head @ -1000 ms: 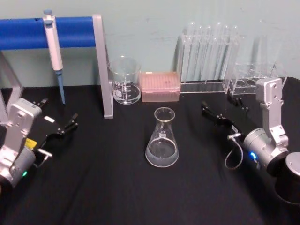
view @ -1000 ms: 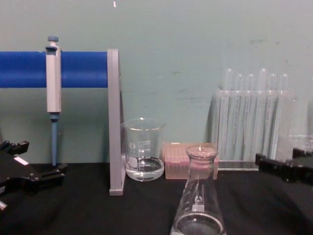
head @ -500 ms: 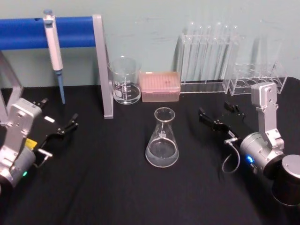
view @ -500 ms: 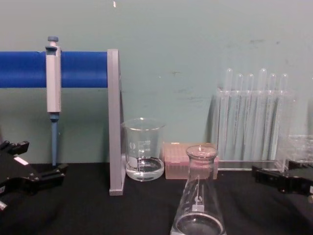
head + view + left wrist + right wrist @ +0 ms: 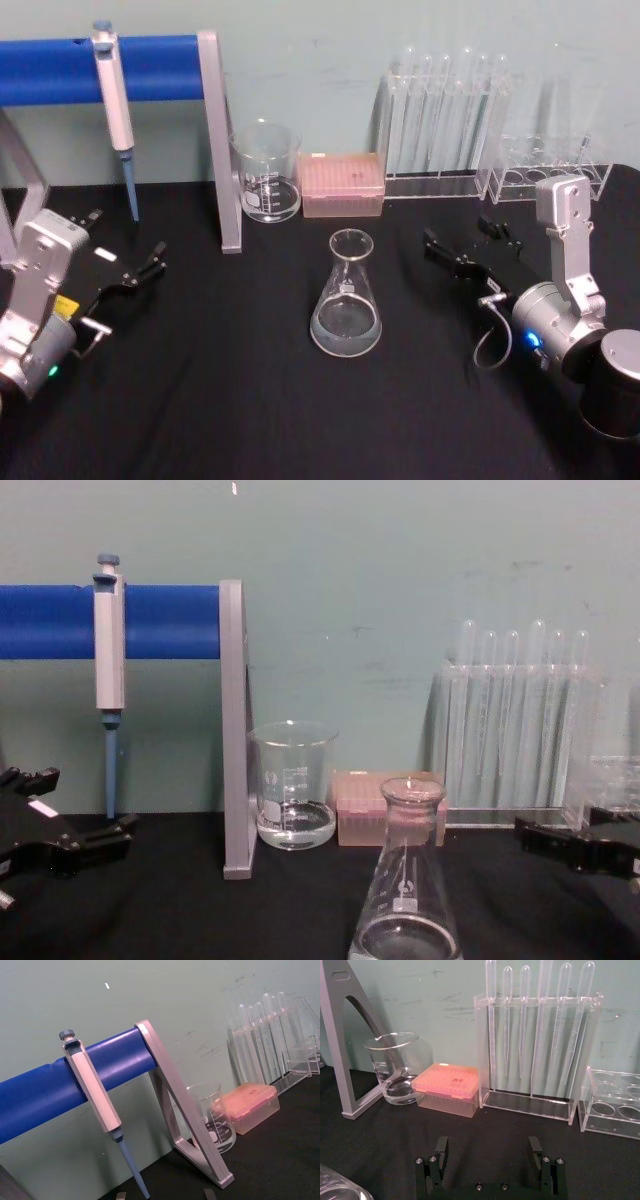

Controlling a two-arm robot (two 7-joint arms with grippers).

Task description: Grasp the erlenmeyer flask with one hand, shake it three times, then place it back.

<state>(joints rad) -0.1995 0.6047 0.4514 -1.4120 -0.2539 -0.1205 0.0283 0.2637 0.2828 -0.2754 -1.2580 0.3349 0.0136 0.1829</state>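
The erlenmeyer flask (image 5: 346, 300) stands upright on the black table, mid-centre, with a little clear liquid in its base; it also shows close in the chest view (image 5: 405, 890) and at a corner of the right wrist view (image 5: 335, 1187). My right gripper (image 5: 468, 241) hovers low to the flask's right, about a flask-width away, open with nothing between its fingers (image 5: 441, 1148). Its tips enter the chest view (image 5: 560, 832) from the right edge. My left gripper (image 5: 125, 245) rests open at the far left, well apart from the flask (image 5: 80, 805).
Along the back wall stand a glass beaker (image 5: 266, 172), a pink tip box (image 5: 343, 184), a rack of tall clear tubes (image 5: 440, 120) and a smaller clear rack (image 5: 545, 165). A pipette (image 5: 116, 100) hangs on a blue-barred stand (image 5: 160, 65) with a grey upright (image 5: 222, 150).
My right gripper has shifted left toward the flask and slightly nearer, then nearly stopped. The flask and the left arm have not moved.
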